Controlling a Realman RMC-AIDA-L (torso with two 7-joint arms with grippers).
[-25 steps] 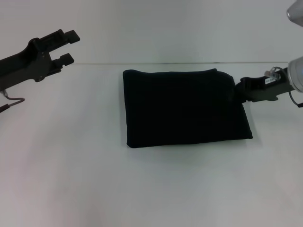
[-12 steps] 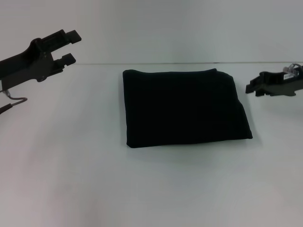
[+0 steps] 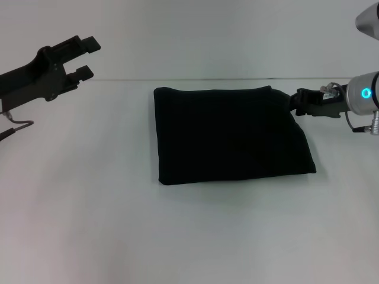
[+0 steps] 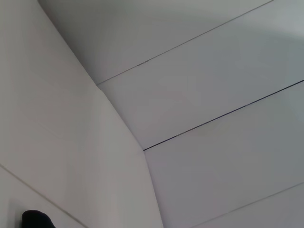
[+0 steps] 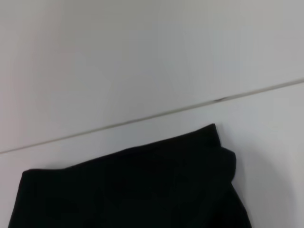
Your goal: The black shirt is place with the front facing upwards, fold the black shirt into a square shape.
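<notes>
So the black shirt [image 3: 231, 134] is lying as a folded, squarish block in the middle of the frame on the white table [image 3: 89, 225]. My right gripper [image 3: 294, 102] is at its upper-right corner, can't tell how its fingers stand. My left gripper [image 3: 87, 57] is parked upper left, fingers spread apart, nothing in them.

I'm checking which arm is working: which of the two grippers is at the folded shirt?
The right gripper, at the far right corner of the black shirt. The left gripper is raised off to the left, open, well away from the cloth.
</notes>
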